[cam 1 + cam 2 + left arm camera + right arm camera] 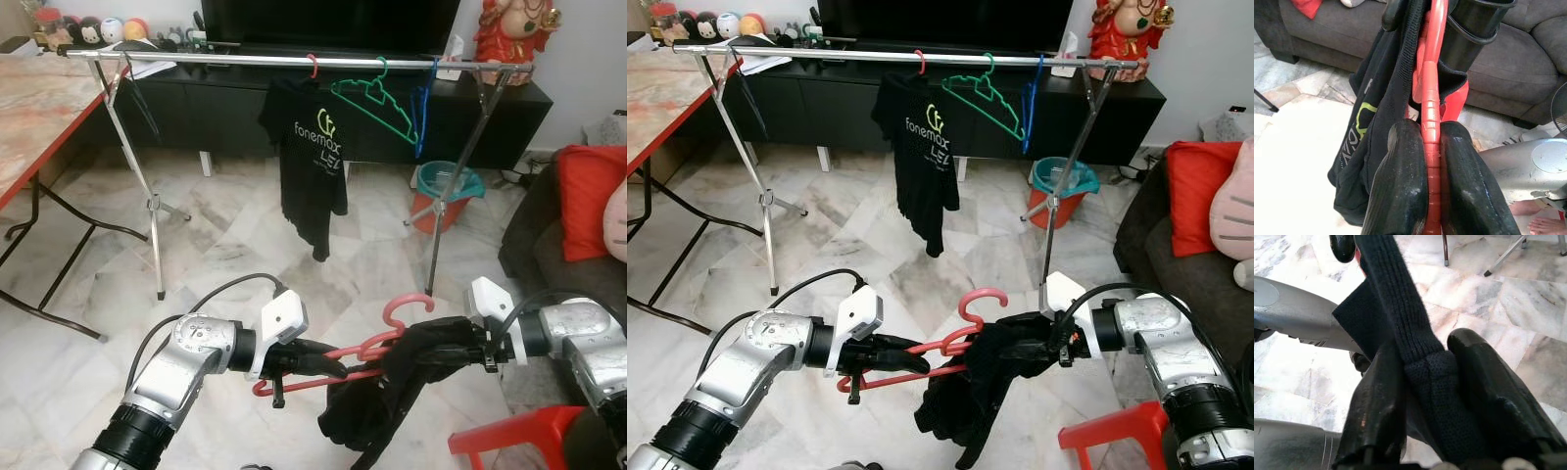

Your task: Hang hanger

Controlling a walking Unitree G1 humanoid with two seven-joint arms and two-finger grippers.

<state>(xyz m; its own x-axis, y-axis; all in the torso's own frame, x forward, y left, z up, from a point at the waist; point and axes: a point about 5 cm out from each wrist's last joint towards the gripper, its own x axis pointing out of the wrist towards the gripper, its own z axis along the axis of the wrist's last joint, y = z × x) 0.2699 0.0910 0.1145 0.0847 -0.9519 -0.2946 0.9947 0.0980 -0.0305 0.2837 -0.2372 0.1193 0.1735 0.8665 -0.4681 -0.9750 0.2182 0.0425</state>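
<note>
Head view: I hold a red hanger [323, 367] carrying a black garment [392, 392] low over the marble floor [235, 245], well short of the clothes rail [294, 61].
Left wrist view: my left tool [1431, 161] is clamped on the hanger's red bar.
Right wrist view: my right tool [1426, 377] pinches the garment's knit collar.
Rail: holds a black T-shirt [312, 157], green hanger [377, 103], blue hanger [423, 113].
</note>
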